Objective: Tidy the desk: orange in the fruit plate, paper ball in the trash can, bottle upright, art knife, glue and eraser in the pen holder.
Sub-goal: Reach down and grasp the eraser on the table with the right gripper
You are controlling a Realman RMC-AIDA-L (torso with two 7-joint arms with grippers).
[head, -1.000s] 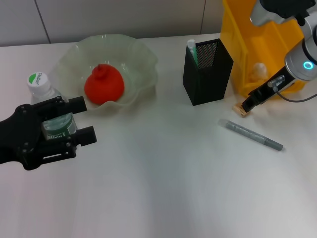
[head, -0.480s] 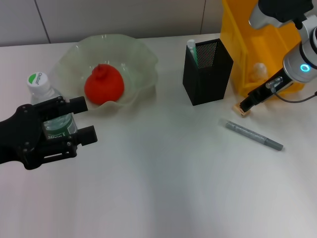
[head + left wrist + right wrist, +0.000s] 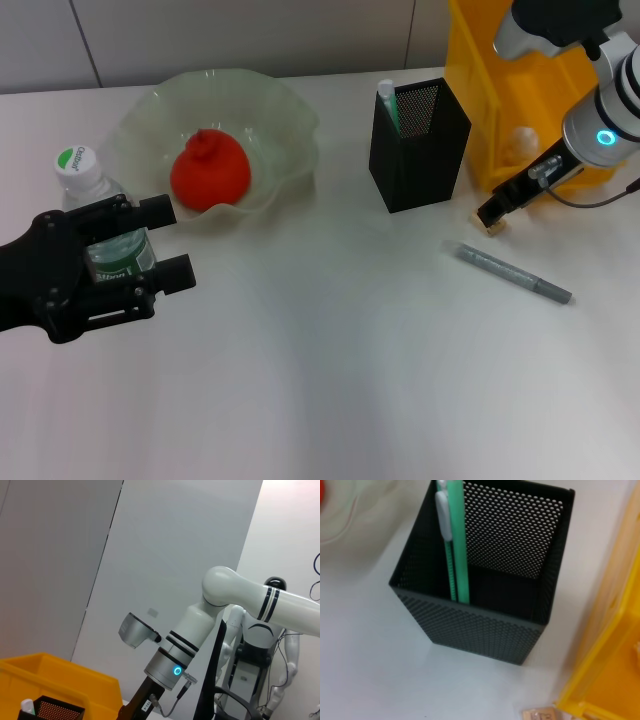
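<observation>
The orange (image 3: pixel 208 170) lies in the pale-green fruit plate (image 3: pixel 290 110). The bottle (image 3: pixel 78 165) stands upright at the left, and my left gripper (image 3: pixel 170 242) stands open high above the table, in front of it in the head view. The paper ball (image 3: pixel 517 143) sits in the yellow trash can (image 3: pixel 480 100). The black mesh pen holder (image 3: pixel 420 160) holds a green-and-white stick (image 3: pixel 387 105), also seen in the right wrist view (image 3: pixel 456 540). My right gripper (image 3: pixel 492 212) is directly over the tan eraser (image 3: pixel 494 227), which sits beside the trash can. A grey pen-shaped stick (image 3: pixel 510 272) lies on the table.
The right wrist view looks down into the pen holder (image 3: pixel 470 625), with the trash can's wall (image 3: pixel 605 680) close beside it and the eraser (image 3: pixel 540 714) at the picture's edge. The left wrist view shows my right arm (image 3: pixel 200 625) above the trash can (image 3: pixel 50 670).
My right gripper has shifted slightly left and now covers more of the eraser. The left arm and the bottle have not moved.
</observation>
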